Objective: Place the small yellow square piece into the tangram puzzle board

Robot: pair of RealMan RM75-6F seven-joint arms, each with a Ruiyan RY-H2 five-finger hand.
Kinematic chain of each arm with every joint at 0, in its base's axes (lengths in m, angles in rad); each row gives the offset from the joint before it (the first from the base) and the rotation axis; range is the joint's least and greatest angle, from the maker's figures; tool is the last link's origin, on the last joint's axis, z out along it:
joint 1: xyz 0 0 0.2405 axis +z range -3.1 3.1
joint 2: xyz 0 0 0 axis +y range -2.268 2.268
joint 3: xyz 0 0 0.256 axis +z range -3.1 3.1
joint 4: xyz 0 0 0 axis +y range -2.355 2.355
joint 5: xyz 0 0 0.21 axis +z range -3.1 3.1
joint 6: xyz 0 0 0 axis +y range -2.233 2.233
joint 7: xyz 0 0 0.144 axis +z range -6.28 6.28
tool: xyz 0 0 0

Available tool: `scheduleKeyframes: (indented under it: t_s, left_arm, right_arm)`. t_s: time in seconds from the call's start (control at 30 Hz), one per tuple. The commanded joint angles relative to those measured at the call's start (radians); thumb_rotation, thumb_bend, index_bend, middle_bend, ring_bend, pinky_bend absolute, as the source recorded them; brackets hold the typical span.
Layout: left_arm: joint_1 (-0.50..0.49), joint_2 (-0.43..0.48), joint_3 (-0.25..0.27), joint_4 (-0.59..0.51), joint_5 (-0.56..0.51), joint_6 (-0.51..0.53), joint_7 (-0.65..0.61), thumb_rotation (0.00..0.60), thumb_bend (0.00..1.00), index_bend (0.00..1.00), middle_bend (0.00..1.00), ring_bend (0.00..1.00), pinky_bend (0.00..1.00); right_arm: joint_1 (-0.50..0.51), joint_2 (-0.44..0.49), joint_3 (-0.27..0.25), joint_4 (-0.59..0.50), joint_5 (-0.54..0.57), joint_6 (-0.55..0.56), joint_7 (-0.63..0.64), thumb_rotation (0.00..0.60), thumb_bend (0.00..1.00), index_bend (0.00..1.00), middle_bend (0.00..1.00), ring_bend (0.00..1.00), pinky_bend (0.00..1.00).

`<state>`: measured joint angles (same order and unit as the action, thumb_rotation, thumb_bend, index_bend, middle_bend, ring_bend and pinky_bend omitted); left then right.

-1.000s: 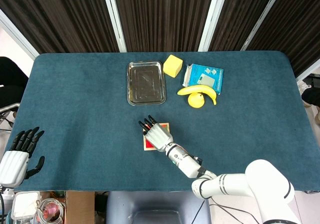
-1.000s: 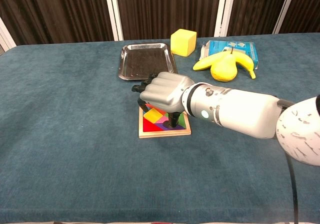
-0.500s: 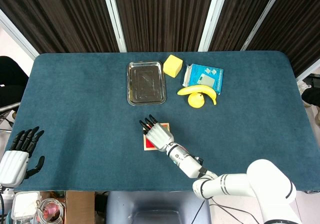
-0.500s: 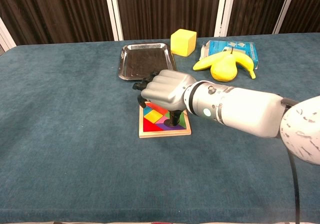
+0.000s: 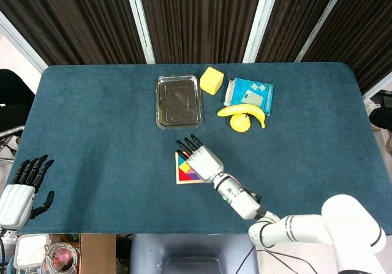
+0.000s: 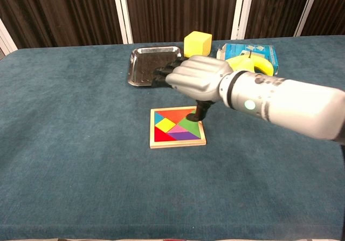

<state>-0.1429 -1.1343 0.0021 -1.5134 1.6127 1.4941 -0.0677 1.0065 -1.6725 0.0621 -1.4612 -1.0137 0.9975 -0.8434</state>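
My right hand [image 6: 197, 79] hovers above the tangram puzzle board [image 6: 177, 128], fingers apart and empty, because the small yellow square piece [image 6: 166, 124] sits seated flush.

The right hand [image 5: 202, 159] hovers with fingers apart over the tangram puzzle board [image 5: 185, 174], covering its right part. Beyond its fingertips lies a metal tray [image 5: 179, 101].
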Motion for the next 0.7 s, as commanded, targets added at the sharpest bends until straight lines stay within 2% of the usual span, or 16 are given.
scheduleKeyframes:
  t_s: [0.03,0.1,0.13,0.2,0.27,0.33,0.43,0.7]
  left_arm:
    - [-0.003,-0.002,0.004,0.001,0.001,-0.011,0.005,0.600,0.45,0.00,0.00,0.00,0.06]
    - [-0.006,-0.010,0.004,0.001,0.001,-0.017,0.020,0.600,0.45,0.00,0.00,0.00,0.06]
    - [-0.006,-0.016,0.003,0.001,-0.002,-0.018,0.030,0.600,0.45,0.00,0.00,0.00,0.06]
    - [-0.003,-0.027,0.000,-0.007,-0.012,-0.019,0.065,0.600,0.45,0.00,0.00,0.00,0.06]
    - [-0.004,-0.040,-0.001,-0.013,-0.004,-0.013,0.097,0.600,0.45,0.00,0.00,0.00,0.06]
    - [-0.007,-0.050,0.004,-0.010,0.020,-0.004,0.106,0.600,0.45,0.00,0.00,0.00,0.06]
    - [-0.013,-0.061,0.011,0.002,0.055,0.008,0.101,0.600,0.45,0.00,0.00,0.00,0.05]
    - [-0.024,-0.053,0.034,0.016,0.093,0.002,0.052,0.600,0.45,0.00,0.00,0.00,0.05]
  right_arm:
    - [-0.319,0.305,-0.167,-0.359,-0.126,0.439,0.047,0.600,0.21,0.00,0.00,0.00,0.00]
    - [-0.447,0.390,-0.236,-0.411,-0.216,0.593,0.152,0.600,0.20,0.00,0.00,0.00,0.00]
    - [-0.501,0.413,-0.260,-0.404,-0.252,0.652,0.218,0.600,0.19,0.00,0.00,0.00,0.00]
    - [-0.605,0.441,-0.289,-0.358,-0.292,0.754,0.347,0.600,0.19,0.00,0.00,0.00,0.00]
    - [-0.703,0.440,-0.297,-0.278,-0.294,0.826,0.470,0.600,0.17,0.00,0.00,0.00,0.00]
    - [-0.763,0.434,-0.299,-0.216,-0.292,0.834,0.573,0.600,0.16,0.00,0.00,0.00,0.00]
    - [-0.786,0.469,-0.306,-0.180,-0.344,0.812,0.658,0.600,0.16,0.00,0.00,0.00,0.00]
    - [-0.828,0.497,-0.247,-0.164,-0.375,0.771,0.709,0.600,0.16,0.00,0.00,0.00,0.00]
